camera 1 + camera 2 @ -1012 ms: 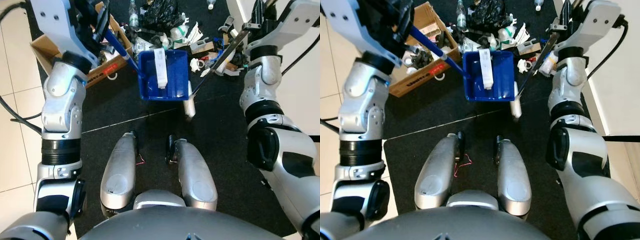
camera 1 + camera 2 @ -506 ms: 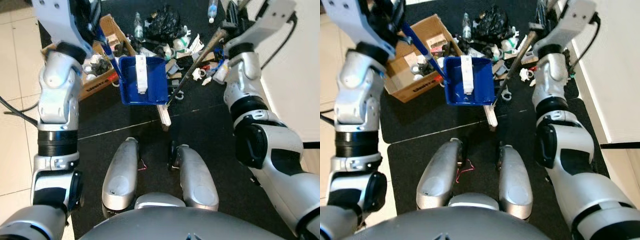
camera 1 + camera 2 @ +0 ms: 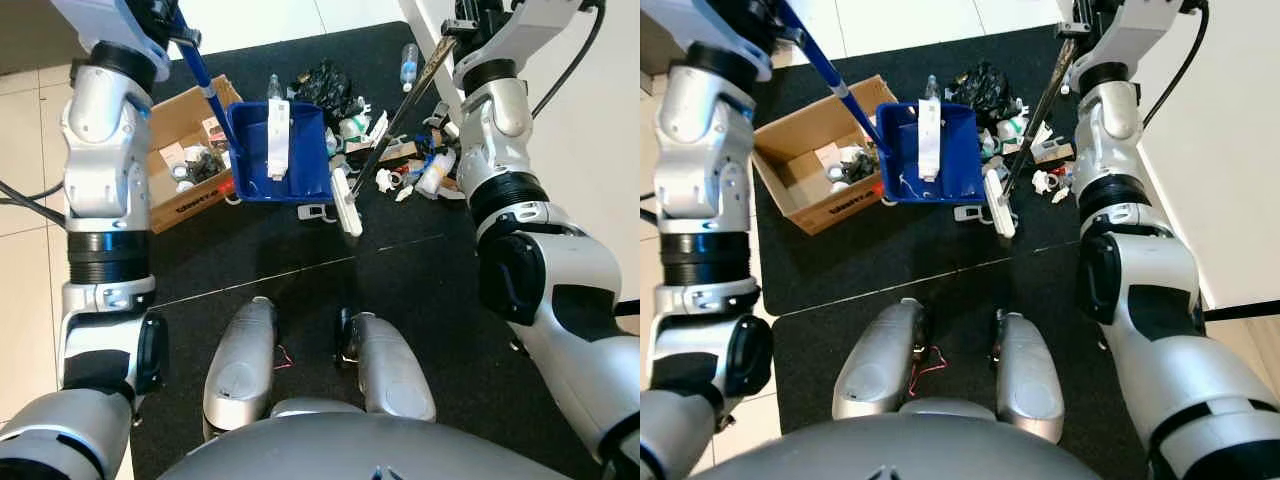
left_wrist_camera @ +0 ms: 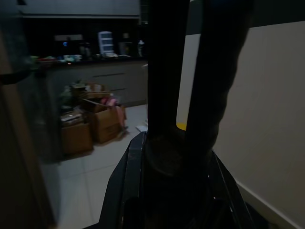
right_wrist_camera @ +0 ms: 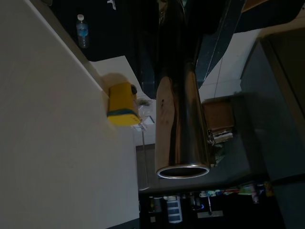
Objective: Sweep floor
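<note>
Black mat underfoot carries a litter pile and a cardboard box. We see the left gripper clamped on the blue handle of the dustpan — pan beside the box. Right gripper grips the broom pole — its white head rests just beside the pan.

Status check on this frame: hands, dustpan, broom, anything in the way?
Left hand holds blue dustpan handle. Right hand holds broom pole, head beside pan. Litter pile behind; cardboard box left.
</note>
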### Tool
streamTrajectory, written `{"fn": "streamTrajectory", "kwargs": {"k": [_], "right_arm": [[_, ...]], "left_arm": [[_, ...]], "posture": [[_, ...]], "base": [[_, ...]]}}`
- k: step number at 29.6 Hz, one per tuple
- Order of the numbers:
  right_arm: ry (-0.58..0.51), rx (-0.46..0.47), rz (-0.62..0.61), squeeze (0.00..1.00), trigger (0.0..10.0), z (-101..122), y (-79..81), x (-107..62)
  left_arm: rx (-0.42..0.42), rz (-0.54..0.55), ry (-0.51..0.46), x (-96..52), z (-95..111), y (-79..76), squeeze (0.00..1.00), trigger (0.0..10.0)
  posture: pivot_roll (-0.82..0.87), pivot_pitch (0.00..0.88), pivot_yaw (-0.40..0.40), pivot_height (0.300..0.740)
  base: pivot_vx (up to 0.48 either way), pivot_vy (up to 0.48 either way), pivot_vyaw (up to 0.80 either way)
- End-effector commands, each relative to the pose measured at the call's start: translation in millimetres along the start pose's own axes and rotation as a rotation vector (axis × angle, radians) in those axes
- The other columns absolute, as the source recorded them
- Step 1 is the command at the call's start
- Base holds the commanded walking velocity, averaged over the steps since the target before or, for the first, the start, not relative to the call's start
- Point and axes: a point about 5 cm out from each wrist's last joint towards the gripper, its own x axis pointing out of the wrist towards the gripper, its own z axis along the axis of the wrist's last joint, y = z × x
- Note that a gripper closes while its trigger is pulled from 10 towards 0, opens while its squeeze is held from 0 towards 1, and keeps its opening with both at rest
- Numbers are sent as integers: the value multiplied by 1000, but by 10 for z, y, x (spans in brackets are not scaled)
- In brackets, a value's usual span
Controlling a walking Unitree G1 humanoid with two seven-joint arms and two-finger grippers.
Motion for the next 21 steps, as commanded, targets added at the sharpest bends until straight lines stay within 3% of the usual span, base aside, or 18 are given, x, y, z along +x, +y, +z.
{"fn": "streamTrajectory", "kwargs": {"k": [1,6,21], "right_arm": [[-20,-18,3,0,10000,52,-14,25],[-52,-35,12,0,10000,71,5,15],[-42,-28,7,0,10000,36,13,-3]], "left_arm": [[37,36,-71,45,151,107,0,10000],[63,72,-76,85,169,245,0,10000],[132,60,-78,73,123,221,0,10000]], "posture": [[281,0,-20,740],[274,0,-9,740],[277,0,-11,740]], "base": [[0,0,0],[0,0,0],[0,0,0]]}}
